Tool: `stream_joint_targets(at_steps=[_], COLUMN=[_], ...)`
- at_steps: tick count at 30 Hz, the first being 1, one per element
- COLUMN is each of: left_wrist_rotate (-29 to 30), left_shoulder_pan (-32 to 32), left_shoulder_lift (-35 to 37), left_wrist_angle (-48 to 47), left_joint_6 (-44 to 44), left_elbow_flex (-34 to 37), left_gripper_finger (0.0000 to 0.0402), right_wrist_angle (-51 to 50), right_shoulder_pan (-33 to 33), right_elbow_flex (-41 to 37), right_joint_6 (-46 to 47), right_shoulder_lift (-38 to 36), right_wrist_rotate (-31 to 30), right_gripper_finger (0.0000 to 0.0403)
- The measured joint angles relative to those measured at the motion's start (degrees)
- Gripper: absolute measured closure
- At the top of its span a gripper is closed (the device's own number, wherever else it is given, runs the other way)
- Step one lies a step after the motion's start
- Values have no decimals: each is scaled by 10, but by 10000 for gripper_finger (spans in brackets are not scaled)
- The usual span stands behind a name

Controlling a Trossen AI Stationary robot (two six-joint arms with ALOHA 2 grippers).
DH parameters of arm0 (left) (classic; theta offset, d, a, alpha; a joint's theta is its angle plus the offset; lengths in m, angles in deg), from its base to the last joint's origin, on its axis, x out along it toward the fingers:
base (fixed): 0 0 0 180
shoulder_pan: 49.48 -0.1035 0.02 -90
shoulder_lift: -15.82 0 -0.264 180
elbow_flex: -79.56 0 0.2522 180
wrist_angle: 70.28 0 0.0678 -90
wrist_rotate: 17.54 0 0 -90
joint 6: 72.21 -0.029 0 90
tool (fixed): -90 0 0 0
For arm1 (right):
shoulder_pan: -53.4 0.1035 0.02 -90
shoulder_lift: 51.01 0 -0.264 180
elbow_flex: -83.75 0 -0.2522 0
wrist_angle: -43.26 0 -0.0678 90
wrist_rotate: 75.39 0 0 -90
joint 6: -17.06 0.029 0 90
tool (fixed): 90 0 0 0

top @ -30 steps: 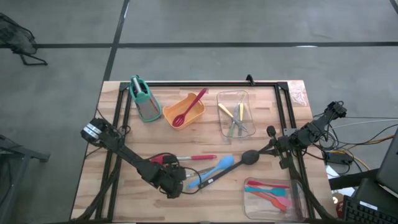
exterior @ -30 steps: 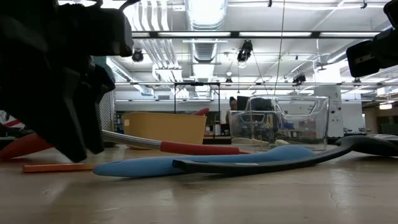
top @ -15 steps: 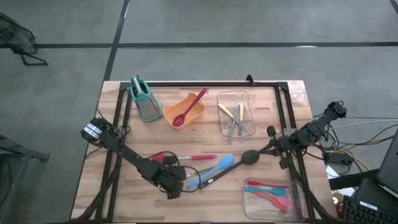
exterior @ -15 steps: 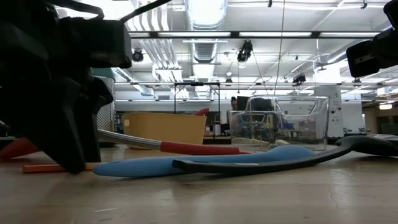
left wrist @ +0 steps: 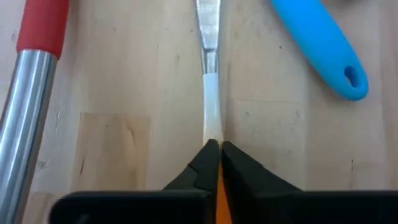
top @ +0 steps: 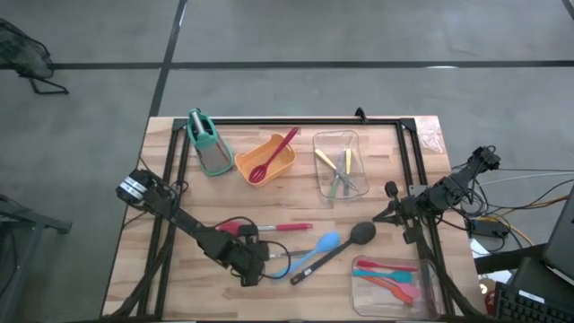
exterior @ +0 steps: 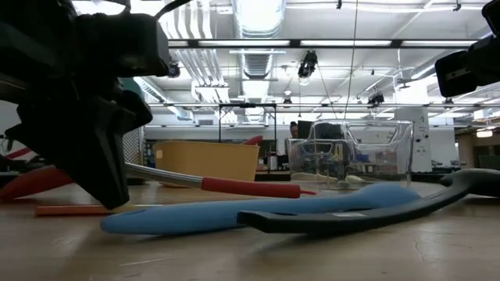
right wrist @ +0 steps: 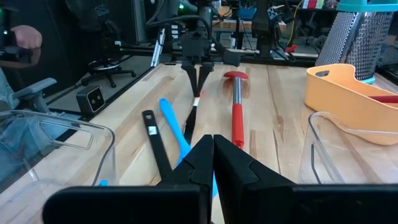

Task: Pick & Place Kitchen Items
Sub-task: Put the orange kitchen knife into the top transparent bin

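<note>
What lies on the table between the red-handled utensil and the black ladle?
The blue spoon lies between the red-handled utensil and the black ladle, touching the ladle's handle. The high view shows it; the right wrist view agrees.

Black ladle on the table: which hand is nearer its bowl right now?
Right. The right hand hangs just beside the bowl of the black ladle, toward the table's right edge. The left hand is at the far end, past the ladle's handle tip, closed on a thin orange-and-white utensil.
</note>
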Motion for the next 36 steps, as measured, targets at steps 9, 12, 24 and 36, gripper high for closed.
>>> stream_joint_targets(at_steps=[9, 12, 24, 36], left_wrist_rotate=[0, 28, 49, 52], left_shoulder_pan=[0, 1, -13, -41], left_shoulder_lift=[0, 1, 3, 3], left_wrist_angle=[2, 5, 78, 176], left_joint_6=[-26, -43, -86, -113], left_elbow_flex=[-8, -14, -23, 11], left_gripper_finger=[399, 394, 333, 240], right_wrist_angle=[0, 0, 0, 0], right_shoulder_pan=[0, 0, 0, 0], right_elbow_flex=[0, 0, 0, 0], right_joint_6=[0, 0, 0, 0], right_shoulder_lift=[0, 0, 0, 0], right_wrist_rotate=[0, 0, 0, 0], right_gripper_finger=[394, 394, 394, 394])
